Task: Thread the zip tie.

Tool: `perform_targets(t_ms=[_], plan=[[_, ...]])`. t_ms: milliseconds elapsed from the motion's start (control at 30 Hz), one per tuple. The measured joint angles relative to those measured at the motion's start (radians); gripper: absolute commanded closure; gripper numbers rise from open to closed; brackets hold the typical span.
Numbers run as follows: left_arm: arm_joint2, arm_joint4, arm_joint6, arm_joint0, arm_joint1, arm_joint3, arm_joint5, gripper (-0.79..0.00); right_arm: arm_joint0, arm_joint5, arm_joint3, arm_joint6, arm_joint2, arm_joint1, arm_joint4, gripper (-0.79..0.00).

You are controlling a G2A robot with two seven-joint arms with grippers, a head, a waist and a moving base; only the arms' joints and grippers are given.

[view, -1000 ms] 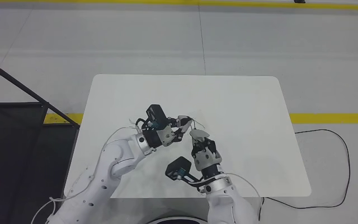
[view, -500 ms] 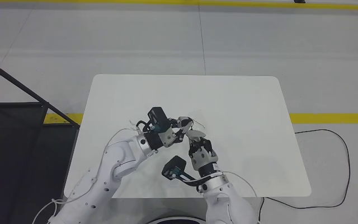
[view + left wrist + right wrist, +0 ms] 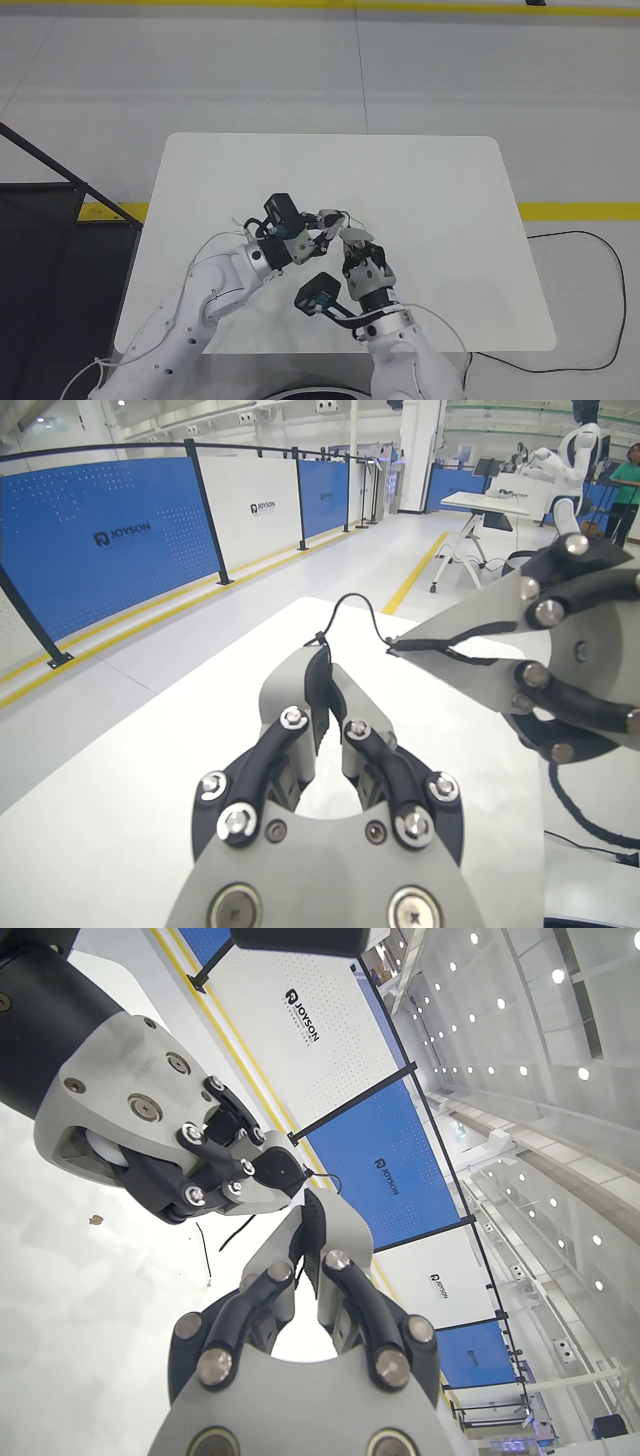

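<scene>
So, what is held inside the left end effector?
The left end effector holds a black zip tie. One end sticks out at the tip, and the strap arcs over to the right end effector. The clamped part is hidden.

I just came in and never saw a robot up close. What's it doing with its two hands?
It is working on a thin black zip tie. The left gripper pinches one end and the right gripper pinches the other, so the tie arches between them above the white table. The ends are apart, so it looks unthreaded.
</scene>
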Motion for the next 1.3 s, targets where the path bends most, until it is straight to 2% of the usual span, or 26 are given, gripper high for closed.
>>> perform_targets(t_ms=[33,200,533,633,667,833,933,967,1000,1067,1167,1300], plan=[[-0.001,-0.004,0.001,0.000,-0.001,0.001,0.001,0.000,-0.006,0.001,-0.004,-0.004,0.005,0.000,0.009,-0.172],[-0.008,-0.022,-0.002,-0.002,-0.003,0.002,-0.004,0.000,-0.034,-0.011,-0.025,-0.031,0.034,0.005,0.051,-0.259],[-0.016,-0.059,-0.023,-0.010,-0.007,0.006,-0.013,0.000,-0.068,-0.043,-0.045,-0.103,0.071,0.013,0.115,-0.243],[-0.017,-0.058,-0.024,-0.010,-0.008,0.005,-0.016,0.000,-0.084,-0.079,-0.062,-0.142,0.088,0.016,0.187,-0.169],[-0.017,-0.057,-0.024,-0.010,-0.008,0.005,-0.018,0.000,-0.089,-0.093,-0.072,-0.151,0.100,0.017,0.220,-0.169],[-0.018,-0.055,-0.022,-0.012,-0.010,0.008,-0.022,0.000,-0.110,-0.191,-0.116,-0.192,0.184,0.026,0.400,-0.271],[-0.018,-0.059,-0.023,-0.014,-0.011,0.011,-0.028,0.000,-0.120,-0.261,-0.122,-0.189,0.235,0.030,0.509,-0.372],[-0.018,-0.060,-0.025,-0.015,-0.011,0.012,-0.033,0.000,-0.120,-0.282,-0.123,-0.176,0.249,0.031,0.549,-0.459],[-0.018,-0.060,-0.028,-0.016,-0.011,0.014,-0.041,0.000,-0.116,-0.305,-0.125,-0.152,0.268,0.031,0.607,-0.650],[-0.018,-0.060,-0.035,-0.018,-0.011,0.015,-0.054,0.000,-0.105,-0.324,-0.127,-0.110,0.295,0.029,0.706,-0.785],[-0.018,-0.062,-0.047,-0.020,-0.011,0.018,-0.076,0.000,-0.090,-0.314,-0.133,-0.050,0.328,0.027,0.840,-0.785],[-0.021,-0.064,-0.054,-0.022,-0.011,0.020,-0.082,0.000,-0.090,-0.313,-0.133,-0.055,0.327,0.027,0.832,-0.785]])
